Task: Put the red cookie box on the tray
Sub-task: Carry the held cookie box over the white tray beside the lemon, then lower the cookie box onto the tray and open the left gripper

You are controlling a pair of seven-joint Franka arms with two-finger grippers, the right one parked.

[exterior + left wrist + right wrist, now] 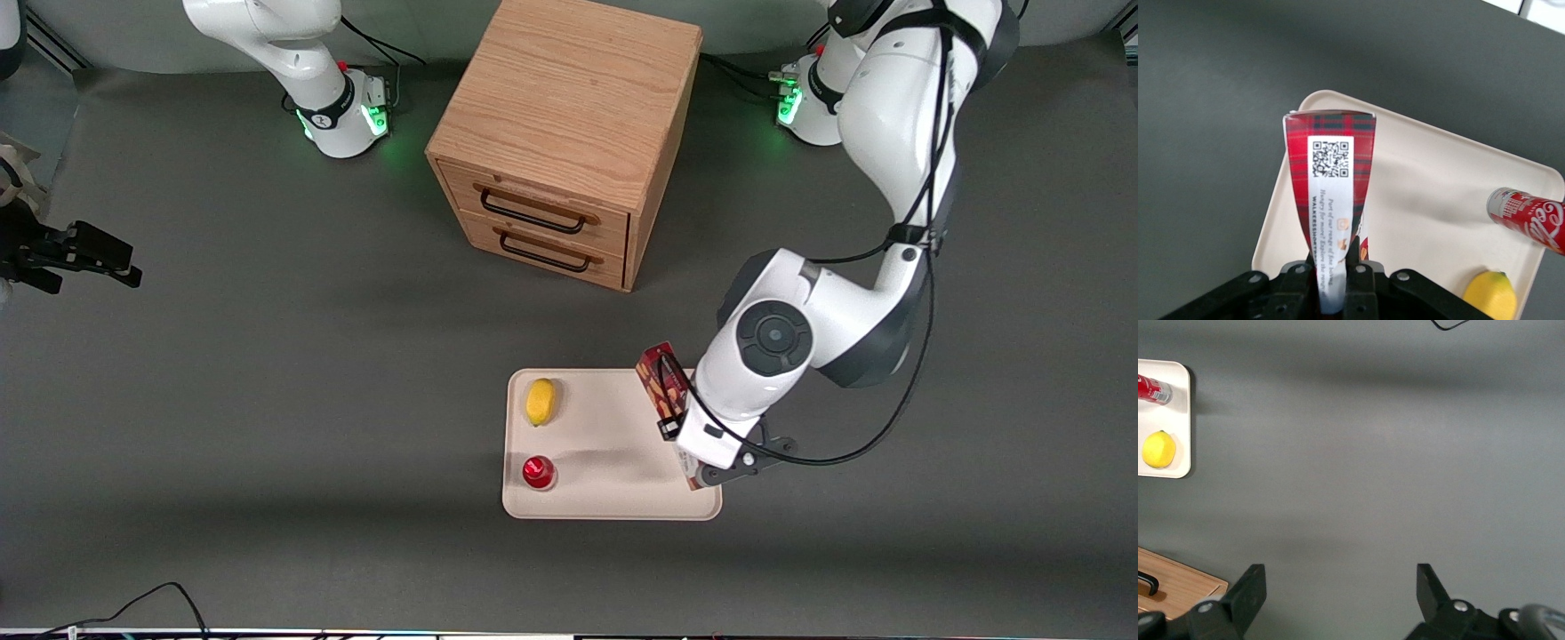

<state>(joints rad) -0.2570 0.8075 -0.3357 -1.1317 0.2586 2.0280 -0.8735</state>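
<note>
My left gripper point(685, 449) is shut on the red cookie box point(662, 389), a long slim tartan-red carton with a white label strip. It holds the box over the edge of the cream tray point(613, 444) at the working arm's end. I cannot tell whether the box touches the tray. In the left wrist view the gripper point(1333, 259) pinches the box point(1331, 167) around its middle. One end of the box reaches over the corner of the tray point(1425, 180). The wrist hides the fingers in the front view.
A lemon point(540, 401) and a small red can point(538, 472) sit on the tray toward the parked arm's end; both show in the left wrist view, lemon point(1489, 293), can point(1528, 217). A wooden drawer cabinet point(564, 133) stands farther from the front camera.
</note>
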